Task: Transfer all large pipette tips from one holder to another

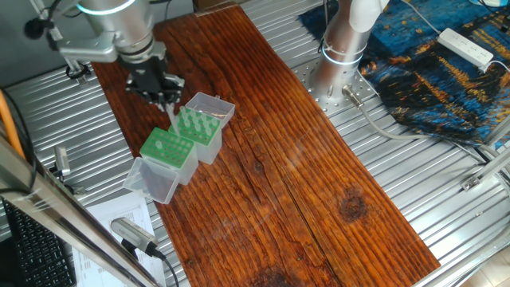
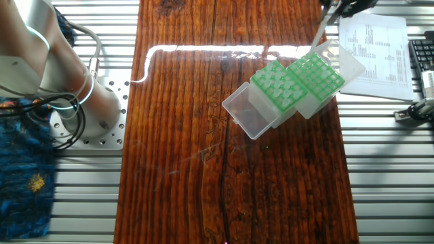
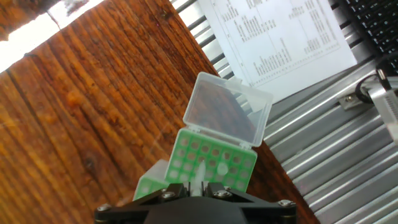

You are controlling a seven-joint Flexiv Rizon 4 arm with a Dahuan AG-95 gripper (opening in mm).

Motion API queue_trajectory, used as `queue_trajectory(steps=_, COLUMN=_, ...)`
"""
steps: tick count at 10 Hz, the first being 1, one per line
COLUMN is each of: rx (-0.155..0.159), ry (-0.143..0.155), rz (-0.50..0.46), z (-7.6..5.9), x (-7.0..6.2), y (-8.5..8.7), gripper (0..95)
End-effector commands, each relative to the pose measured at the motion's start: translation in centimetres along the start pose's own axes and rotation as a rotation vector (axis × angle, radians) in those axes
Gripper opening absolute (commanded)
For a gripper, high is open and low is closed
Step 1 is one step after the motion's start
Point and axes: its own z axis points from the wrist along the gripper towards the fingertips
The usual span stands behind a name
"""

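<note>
Above the racks: your gripper (image 1: pixel 169 102) hangs over the far corner of the two green racks, near the paper sheet (image 2: pixel 371 47) beside the tabletop (image 2: pixel 196 149).
Fingers: closed on one pale tip (image 3: pixel 200 176); in the hand view it sticks out from between them, pointing straight down at the rack below.
Held tip, long axis: close to upright, slightly leaning in both fixed views, narrow end down.
Which way to the target: away from the paper, to the rack of standing tips; the rack with open holes (image 3: pixel 216 163) lies directly beneath the held tip; judged from the hand view, the point sits over a hole near the middle of the front rows, though which hole I cannot tell.
Two racks: they stand touching, corner to side, each with a clear lid (image 3: pixel 229 111) hinged open and lying back.
Other rack: the rack of standing tips (image 2: pixel 279 87) is just beside the first, on the side away from the paper.
Look of the tips: small, pale, translucent cones with a green tint, standing upright in rows; their count is too fine to read.
Judgement: you are mid-transfer, one tip in hand and one left to move; the coming move needs a straight descent, since a leaning tip may catch a hole's edge.
</note>
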Motion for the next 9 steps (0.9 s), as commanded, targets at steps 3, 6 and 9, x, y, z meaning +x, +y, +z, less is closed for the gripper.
queue_trajectory(steps=3, rx=-0.004, ry=-0.014, rz=0.002, z=1.1, x=1.7, y=1.4, gripper=0.0)
queue_trajectory(steps=6, rx=0.005, ry=-0.009, rz=0.022, z=1.5, x=2.5, y=3.2, gripper=0.0)
queue_trajectory(steps=9, rx=0.008, ry=-0.014, rz=0.016, z=2.1, x=3.0, y=3.8, gripper=0.0)
